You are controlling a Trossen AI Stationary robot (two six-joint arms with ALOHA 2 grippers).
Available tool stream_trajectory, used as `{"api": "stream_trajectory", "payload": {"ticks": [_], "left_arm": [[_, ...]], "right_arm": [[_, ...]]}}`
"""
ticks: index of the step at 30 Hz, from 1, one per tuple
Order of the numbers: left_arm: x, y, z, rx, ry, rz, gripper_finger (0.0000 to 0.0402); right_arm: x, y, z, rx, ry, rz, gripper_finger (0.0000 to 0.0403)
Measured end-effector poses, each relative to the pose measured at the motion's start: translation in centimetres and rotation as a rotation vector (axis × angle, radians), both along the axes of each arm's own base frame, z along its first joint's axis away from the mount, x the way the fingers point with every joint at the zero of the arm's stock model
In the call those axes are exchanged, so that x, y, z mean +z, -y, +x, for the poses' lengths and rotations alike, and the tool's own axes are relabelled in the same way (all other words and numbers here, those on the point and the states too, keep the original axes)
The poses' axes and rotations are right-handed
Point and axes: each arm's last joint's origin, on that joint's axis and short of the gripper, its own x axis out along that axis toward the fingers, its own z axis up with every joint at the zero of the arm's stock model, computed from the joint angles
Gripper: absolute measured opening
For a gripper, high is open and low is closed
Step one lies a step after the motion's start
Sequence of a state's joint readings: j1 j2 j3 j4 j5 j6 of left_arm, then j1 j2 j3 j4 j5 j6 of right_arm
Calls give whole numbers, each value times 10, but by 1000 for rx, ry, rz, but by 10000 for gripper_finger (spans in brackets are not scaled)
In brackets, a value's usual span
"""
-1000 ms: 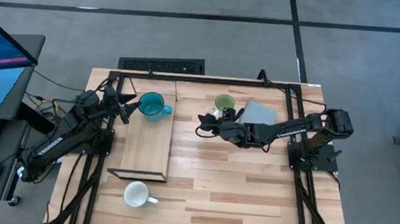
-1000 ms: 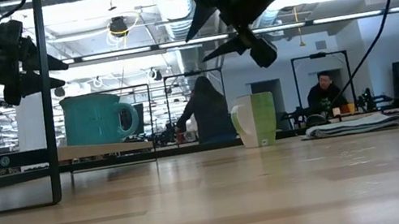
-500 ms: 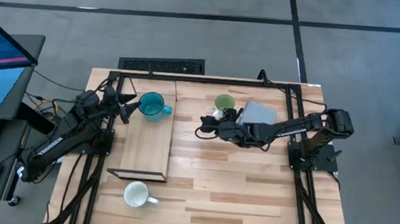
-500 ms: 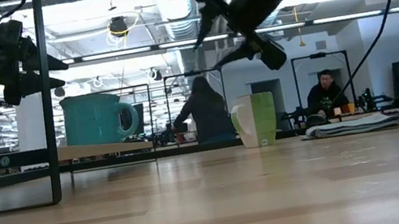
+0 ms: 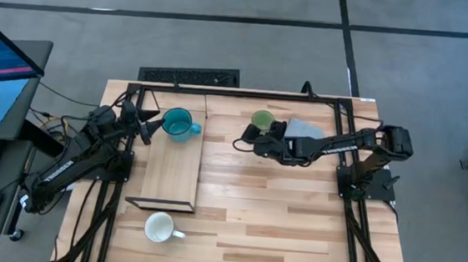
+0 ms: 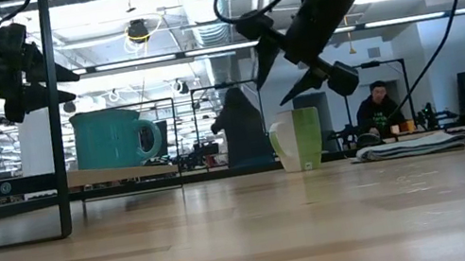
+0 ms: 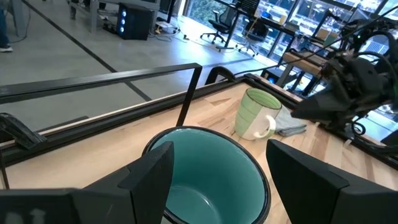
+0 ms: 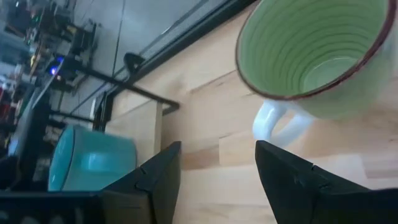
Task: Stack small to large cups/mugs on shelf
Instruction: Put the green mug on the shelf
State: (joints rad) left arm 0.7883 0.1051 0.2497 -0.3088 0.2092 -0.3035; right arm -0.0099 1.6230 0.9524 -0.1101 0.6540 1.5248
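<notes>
The teal mug (image 5: pixel 178 124) stands upright on the far end of the shelf (image 5: pixel 170 172). My left gripper (image 5: pixel 152 127) waits open just left of it; in the left wrist view its fingers flank the teal mug (image 7: pixel 205 168) without touching. The light green mug (image 5: pixel 262 119) stands on the tabletop, its white handle (image 8: pixel 280 121) toward my right gripper (image 5: pixel 250 136). That gripper (image 6: pixel 289 61) hovers open above and just in front of the green mug (image 6: pixel 298 139), slanting down. The white mug (image 5: pixel 159 226) stands on the table by the shelf's near end.
A flat grey pad (image 5: pixel 305 130) lies right of the green mug, under my right arm. The shelf's black frame (image 6: pixel 52 114) stands at the near left in the low view. People sit in the room beyond the table.
My right gripper has moved toward the table's far edge and a little down, closing in on the green mug. It has tipped from nearly level to slanting down. Its fingers stay open. The mugs have not moved.
</notes>
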Motion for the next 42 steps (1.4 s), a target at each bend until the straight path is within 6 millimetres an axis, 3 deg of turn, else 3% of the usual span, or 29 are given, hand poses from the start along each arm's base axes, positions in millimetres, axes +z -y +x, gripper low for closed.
{"api": "stream_trajectory", "payload": {"ticks": [27, 35, 42], "left_arm": [[0, 0, 0, 1, 0, 0, 248], [0, 0, 0, 1, 0, 0, 248], [0, 0, 0, -8, 3, 1, 248]], "right_arm": [[-3, 4, -1, -1, -10, 41, 224], [-28, -8, 12, 27, -79, 64, 187], [-38, -2, 28, 23, -99, 71, 158]]}}
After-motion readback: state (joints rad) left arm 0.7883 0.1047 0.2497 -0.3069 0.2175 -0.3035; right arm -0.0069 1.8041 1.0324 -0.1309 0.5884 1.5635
